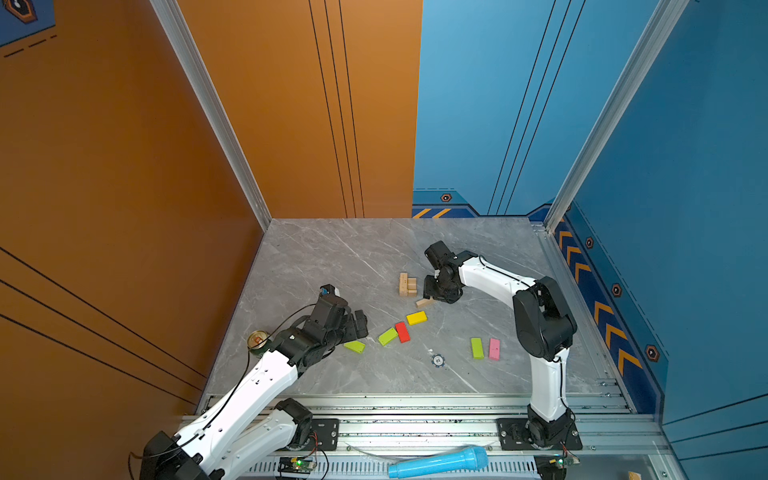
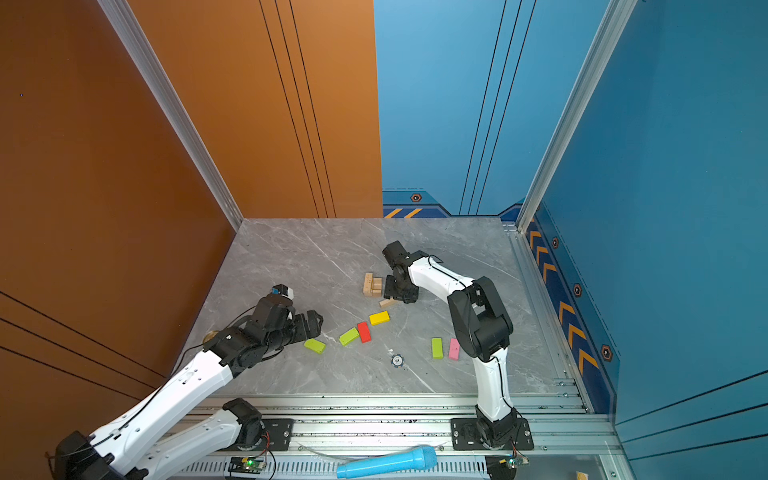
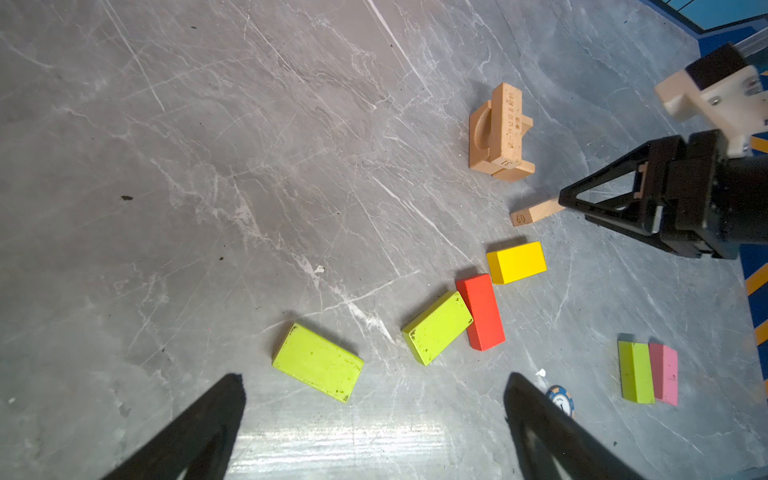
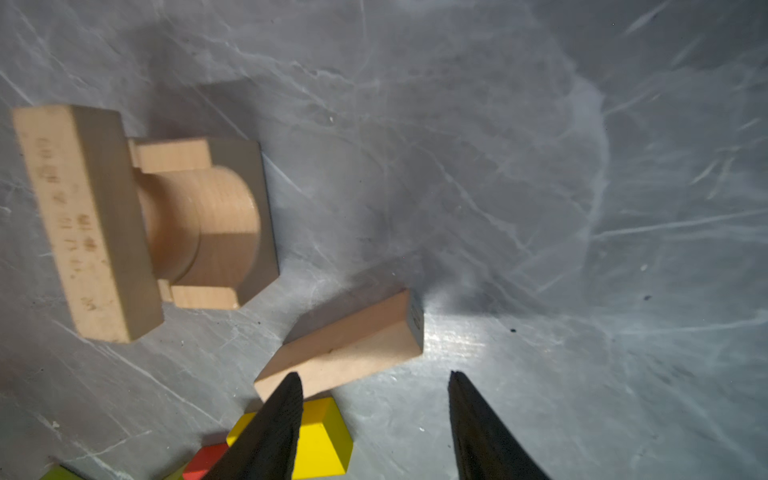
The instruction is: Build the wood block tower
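Observation:
A small stack of tan wood blocks, the tower [image 1: 407, 284] [image 4: 137, 220], stands mid-table. Beside it lies a loose tan block [image 1: 424, 302] [image 4: 345, 345]. My right gripper [image 4: 374, 376] hangs low over it, jaws apart with bare table between them. One fingertip [image 4: 286, 399] overlaps the block's near corner. A yellow block [image 1: 416, 318], a red block [image 1: 402, 332] and a lime green block [image 1: 387, 336] lie close together. My left gripper [image 3: 374, 376] is wide open and empty, just short of another lime green block [image 3: 318, 361].
A third lime green block [image 1: 477, 348] and a pink block [image 1: 494, 348] lie side by side at the right front. A round blue-white token [image 1: 438, 360] sits near the front. A green can [image 1: 258, 341] stands behind my left arm. A blue microphone [image 1: 438, 461] lies on the front rail.

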